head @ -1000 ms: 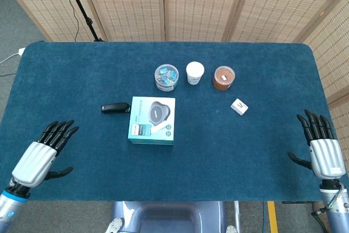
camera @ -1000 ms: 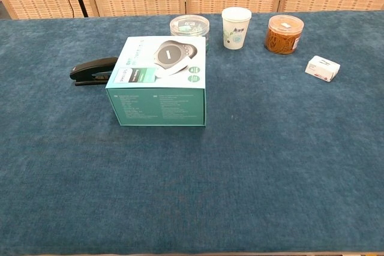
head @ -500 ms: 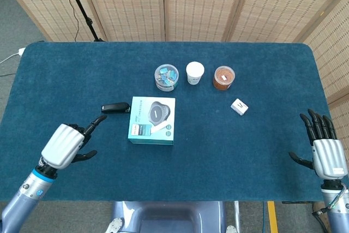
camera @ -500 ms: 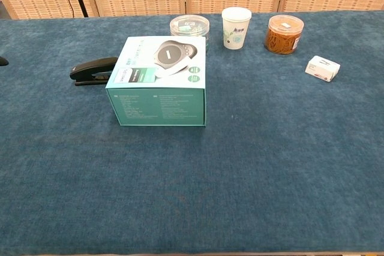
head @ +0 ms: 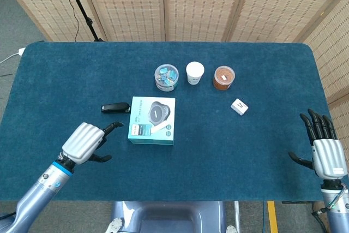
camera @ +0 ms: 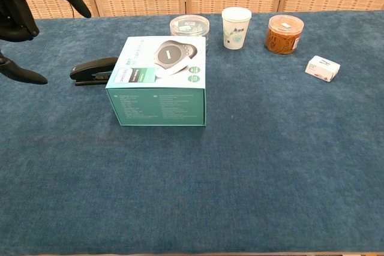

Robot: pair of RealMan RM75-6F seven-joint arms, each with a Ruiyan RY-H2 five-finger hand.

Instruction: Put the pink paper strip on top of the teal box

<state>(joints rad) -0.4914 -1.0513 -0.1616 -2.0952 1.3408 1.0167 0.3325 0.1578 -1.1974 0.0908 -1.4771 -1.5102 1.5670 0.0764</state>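
1. The left hand [head: 86,143] has swung in from the table's near-left edge over the last second and now hovers just left of the teal box [head: 152,120], fingers loosely spread, holding nothing.
2. The right hand [head: 325,154] has barely budged at the far right edge. It's open, fingers straight, empty.
3. My guess is the left is lining up for a reach, but honestly I can't spot a pink paper strip in either view. A pale sliver lies on the box lid; can't tell what it is.
4. Headcount: one box, one black stapler [head: 115,108] beside it, two clear tubs [head: 166,77] [head: 223,77], one white cup [head: 194,72], one small white packet [head: 239,106].
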